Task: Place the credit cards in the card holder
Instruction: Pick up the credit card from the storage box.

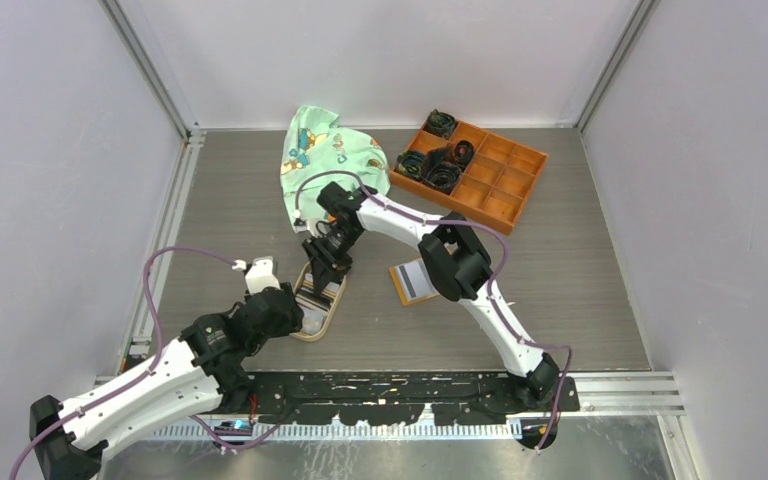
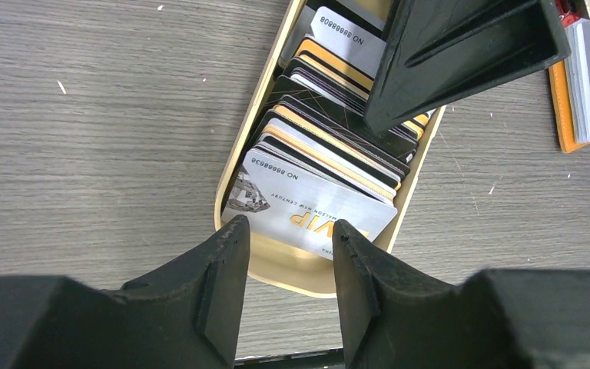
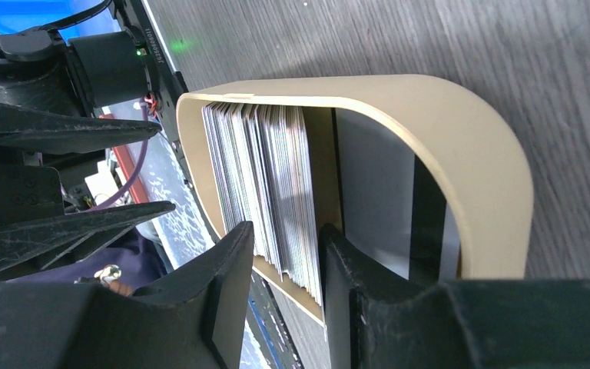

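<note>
Standing on edge in one tan oval dish (image 2: 292, 275) with a smooth, rounded wall, the credit cards (image 2: 315, 165) form a tight row too thick to count. They are thin glossy plastic in black, white and gold-striped prints, and the nearest one reads "VIP". The dish lies on the grey wood-grain table (image 1: 580, 300), toward its near left. The right gripper (image 3: 286, 231) reaches down into the dish, and a bundle of cards fills the narrow gap between its matt black fingers, touching both. The left gripper (image 2: 290, 223) hangs over the dish's near end with its fingers partly spread and nothing between them. One card holder (image 1: 412, 282), orange with pale slots, lies open just right of the dish. By the far edge lie one crumpled green printed cloth (image 1: 325, 160) and one orange compartmented tray (image 1: 505, 190) holding four dark coiled bundles (image 1: 445, 178).
</note>
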### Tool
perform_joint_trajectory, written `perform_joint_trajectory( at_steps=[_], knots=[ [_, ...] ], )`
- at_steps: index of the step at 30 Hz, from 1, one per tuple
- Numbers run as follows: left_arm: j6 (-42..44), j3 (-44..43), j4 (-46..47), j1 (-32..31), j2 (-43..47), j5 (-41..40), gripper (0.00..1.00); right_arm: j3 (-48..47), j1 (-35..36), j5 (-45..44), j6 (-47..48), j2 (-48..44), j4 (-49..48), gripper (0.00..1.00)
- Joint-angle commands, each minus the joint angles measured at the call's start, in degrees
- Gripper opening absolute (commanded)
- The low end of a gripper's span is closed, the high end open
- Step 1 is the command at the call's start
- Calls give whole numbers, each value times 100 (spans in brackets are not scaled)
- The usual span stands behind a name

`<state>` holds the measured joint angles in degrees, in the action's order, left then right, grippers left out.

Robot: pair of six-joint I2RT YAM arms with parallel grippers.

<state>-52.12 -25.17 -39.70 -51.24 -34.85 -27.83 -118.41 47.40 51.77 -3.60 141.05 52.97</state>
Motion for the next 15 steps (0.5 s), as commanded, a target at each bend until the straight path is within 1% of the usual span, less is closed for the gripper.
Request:
perform_joint_trajectory(
  at_steps=[1,7,13,15],
  knots=[
    [9,-36,69,19,12,-83,44,-218,-38,93,-40,-530,90,42],
    [17,-32,94,18,-1,-73,44,-226,-98,-176,37,-580,140,42],
    [31,-50,94,18,-17,-56,44,-235,-154,-250,45,-600,168,35],
    [35,-50,94,20,-13,-56,44,-235,-191,-263,56,-629,168,34]
  ],
)
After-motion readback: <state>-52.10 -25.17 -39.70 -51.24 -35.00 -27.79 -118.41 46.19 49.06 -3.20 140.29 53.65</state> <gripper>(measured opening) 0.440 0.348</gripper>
